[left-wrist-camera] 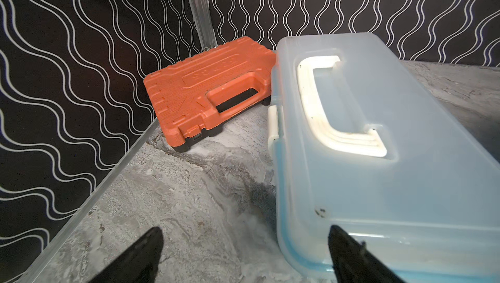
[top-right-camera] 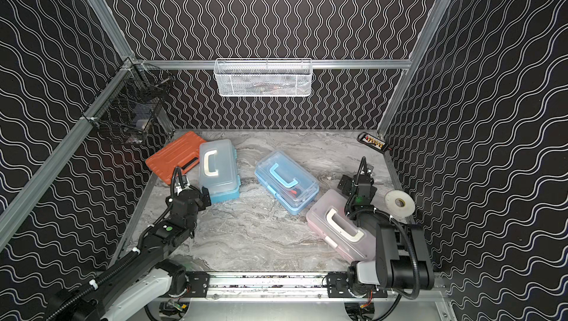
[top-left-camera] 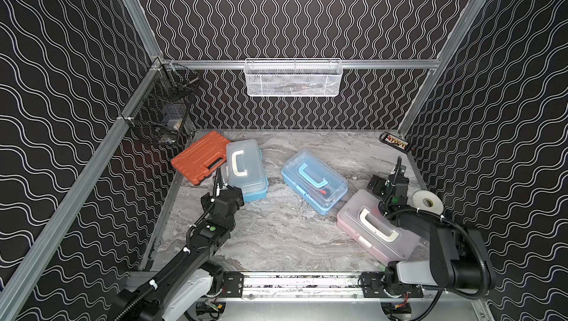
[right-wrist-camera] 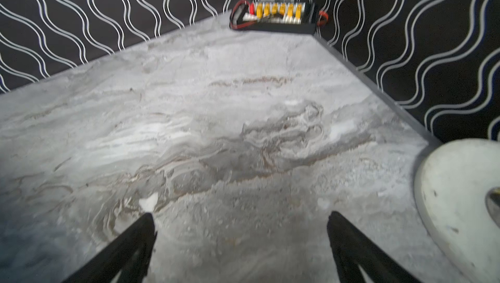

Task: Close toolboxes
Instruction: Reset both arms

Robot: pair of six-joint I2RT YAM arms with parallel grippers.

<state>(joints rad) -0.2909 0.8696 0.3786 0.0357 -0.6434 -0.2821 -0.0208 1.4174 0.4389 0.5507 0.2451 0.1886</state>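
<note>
Inspection ran from left to right across the grey marbled counter (top-left-camera: 276, 233).

Far left: a flat orange ribbed plastic case with a black handle slot (top-left-camera: 199, 159) lay closed in the corner. It is not part of the task.

Touching its right edge stood the light-blue plastic toolbox with a frosted clear lid and white handle (top-left-camera: 246, 171). Its lid lay down on the base. A white side latch (left-wrist-camera: 273, 123) was visible in the left wrist view, but whether it was snapped home could not be determined. The left arm (top-left-camera: 212, 230) was positioned at this box's near end. Its jaws were spread wide and held nothing, with one finger over the box's near corner and the other over bare counter.

Centre: a second light-blue plastic toolbox with a clear lid and blue handle (top-left-camera: 315, 181) sat at an angle, well apart from both arms, lid down.

Near right: the pink plastic toolbox with a frosted lid and white handle (top-left-camera: 373, 227) also had its lid down. The right arm (top-left-camera: 396, 193) reached over its far end. Its jaws were spread and empty above bare counter, beside a white roll of tape (top-left-camera: 426, 202).

Assessment: no lid stood raised, so the step in hand appeared to be securing the left box. The next move would likely call for bringing the left jaws onto its lid edge or latch and pressing down squarely, without shoving the box against the orange case.
</note>
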